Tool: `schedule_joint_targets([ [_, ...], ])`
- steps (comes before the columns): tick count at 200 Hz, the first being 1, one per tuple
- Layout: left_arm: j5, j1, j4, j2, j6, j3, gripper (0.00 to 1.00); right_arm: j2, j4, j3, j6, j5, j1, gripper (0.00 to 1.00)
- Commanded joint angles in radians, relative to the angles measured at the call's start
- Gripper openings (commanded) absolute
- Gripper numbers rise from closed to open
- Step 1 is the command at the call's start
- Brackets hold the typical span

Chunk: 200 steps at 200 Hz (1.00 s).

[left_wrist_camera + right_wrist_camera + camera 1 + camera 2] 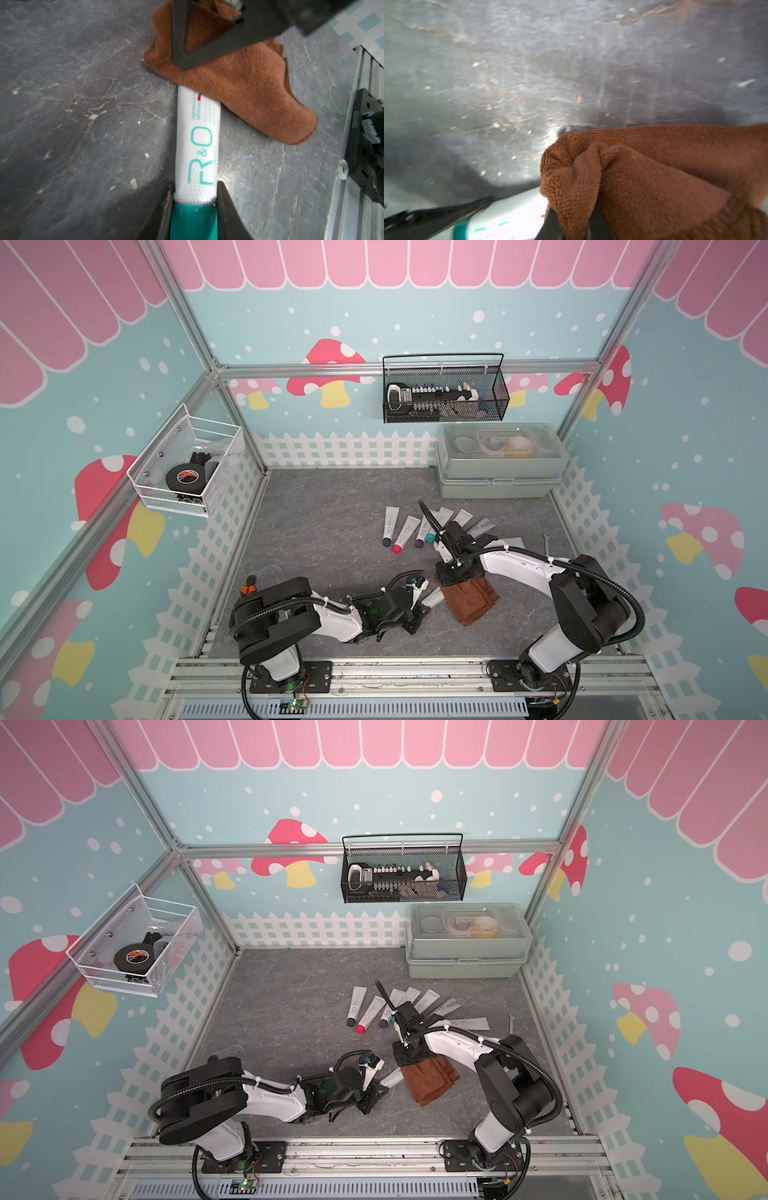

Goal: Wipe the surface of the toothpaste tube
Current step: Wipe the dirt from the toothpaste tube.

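Half under brown cloth point(239, 87), toothpaste tube point(197, 145)

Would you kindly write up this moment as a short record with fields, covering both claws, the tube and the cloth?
left claw: shut on the toothpaste tube, beside its teal cap
right claw: shut on a bunched fold of the brown cloth
toothpaste tube: white with teal lettering; far end hidden under the cloth
brown cloth: draped over the tube's far end, the rest lying on the grey table
spare tubes: fanned out on the table, farther back
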Motion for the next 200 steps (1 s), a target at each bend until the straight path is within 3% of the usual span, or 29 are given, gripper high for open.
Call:
schedule_joint_targets([
  [1, -0.036, -0.003, -0.109, -0.019, -0.043, -0.061, 0.24, 0.074, -0.104, -0.047, -0.002, 0.207, -0.020, 0.10],
  [31, -0.043, -0.004, -0.101, 0.000, -0.038, -0.055, 0.24, 0.072, -0.067, -0.060, -0.001, 0.135, -0.020, 0.10],
  [82, -0.033, 0.003, -0.101, 0.097, -0.028, 0.021, 0.24, -0.103, -0.051, -0.088, 0.013, -0.104, 0.046, 0.10],
  [106, -0.040, 0.006, -0.106, 0.100, -0.024, 0.031, 0.24, -0.128, -0.044, -0.106, 0.033, -0.143, 0.083, 0.11],
  [129, -0.053, 0.009, -0.117, 0.087, -0.027, 0.020, 0.24, -0.115, -0.036, -0.135, 0.039, -0.108, 0.084, 0.11],
  [176, -0.100, 0.012, -0.127, 0.005, -0.062, -0.055, 0.25, -0.054, -0.110, -0.103, 0.040, 0.148, 0.064, 0.10],
  [200, -0.118, 0.011, -0.127, -0.031, -0.082, -0.097, 0.25, -0.029, -0.122, -0.084, 0.032, 0.200, 0.046, 0.10],
])
